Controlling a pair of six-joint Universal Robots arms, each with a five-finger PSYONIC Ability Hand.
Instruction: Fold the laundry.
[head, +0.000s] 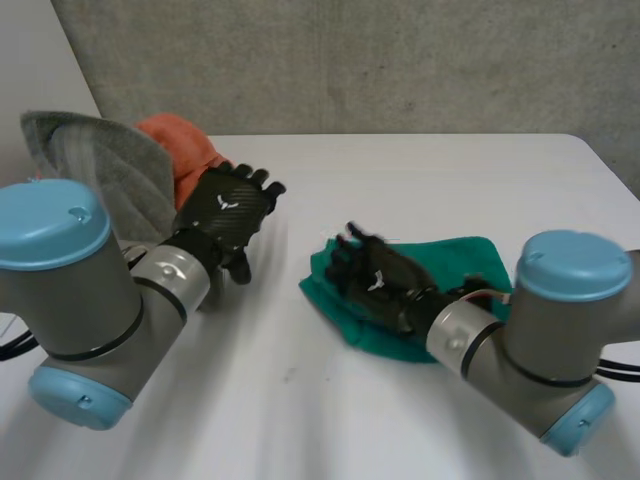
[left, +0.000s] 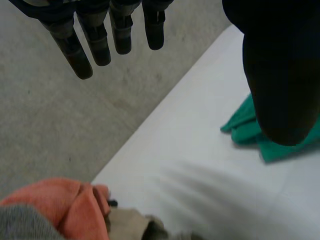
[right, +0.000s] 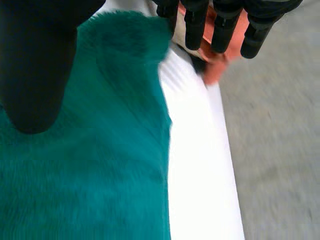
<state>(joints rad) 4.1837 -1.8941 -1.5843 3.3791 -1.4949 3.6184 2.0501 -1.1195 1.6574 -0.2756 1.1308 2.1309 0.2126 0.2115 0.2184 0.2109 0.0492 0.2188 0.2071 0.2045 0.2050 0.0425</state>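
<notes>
The left hand (head: 228, 208) has its fingers straight and well apart from the thumb, and it holds nothing. Just beside it lies a pile with an orange cloth (head: 180, 150) and a grey cloth (head: 100, 160). The right hand (head: 372, 280) is spread open too, with nothing grasped. The green cloth (head: 455, 255) lies under its palm on the white table (head: 420, 180).

A towel (head: 470, 255) lies on the desk (head: 420, 180) right of centre, under the right robot hand (head: 375, 280). A pile of cloths (head: 110, 165) sits at the desk's far left corner, just beside the left robot hand (head: 228, 210).
</notes>
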